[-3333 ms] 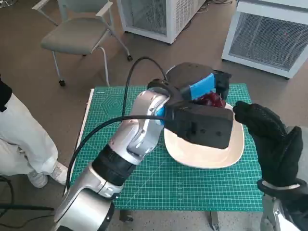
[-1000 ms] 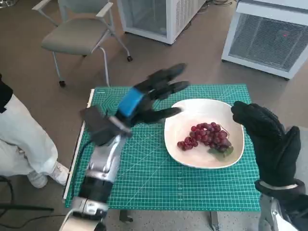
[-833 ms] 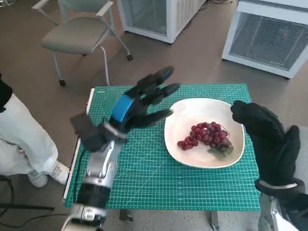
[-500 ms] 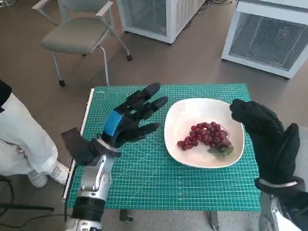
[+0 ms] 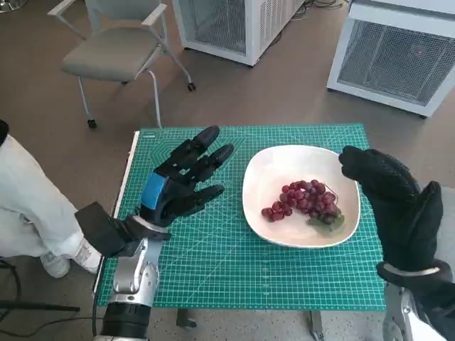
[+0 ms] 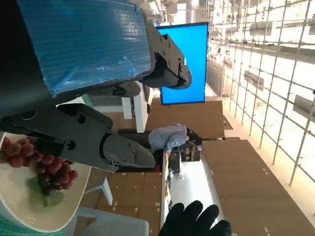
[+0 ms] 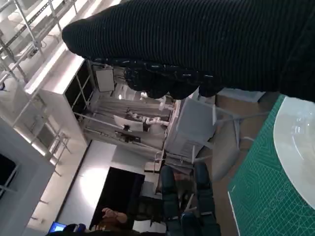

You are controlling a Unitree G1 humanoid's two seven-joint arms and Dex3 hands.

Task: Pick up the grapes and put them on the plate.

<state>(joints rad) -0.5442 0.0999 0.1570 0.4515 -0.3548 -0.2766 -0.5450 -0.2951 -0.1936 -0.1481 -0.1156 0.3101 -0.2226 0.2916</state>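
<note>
The left hand (image 5: pixel 167 193) has its fingers (image 5: pixel 202 145) spread apart and holds nothing; it hovers over the bare green mat on the table (image 5: pixel 234 277), beside the plate (image 5: pixel 264 227) and clear of its rim. Over the last few seconds this hand has come away from above the plate, where it covered the fruit, and has been drawing back toward the robot's own left side, nearer the table's edge with each picture. The grapes (image 5: pixel 304 201) now lie in the open on the plate, a red bunch with a green leaf at one side, resting toward the half of the plate nearer the right hand (image 5: pixel 394 206). That gloved hand has hardly moved: it stands upright just beside the plate's far rim, fingers loosely extended, gripping nothing, as far as the head view shows.

Judged from how things lie, the placing is done: the bunch sits wholly inside the plate, and the withdrawal looks like the closing move of the task.

No brand, label or readable writing shows. The mat carries only a printed grid, and a blue screen (image 6: pixel 183 64) in the left wrist view is blank
</note>
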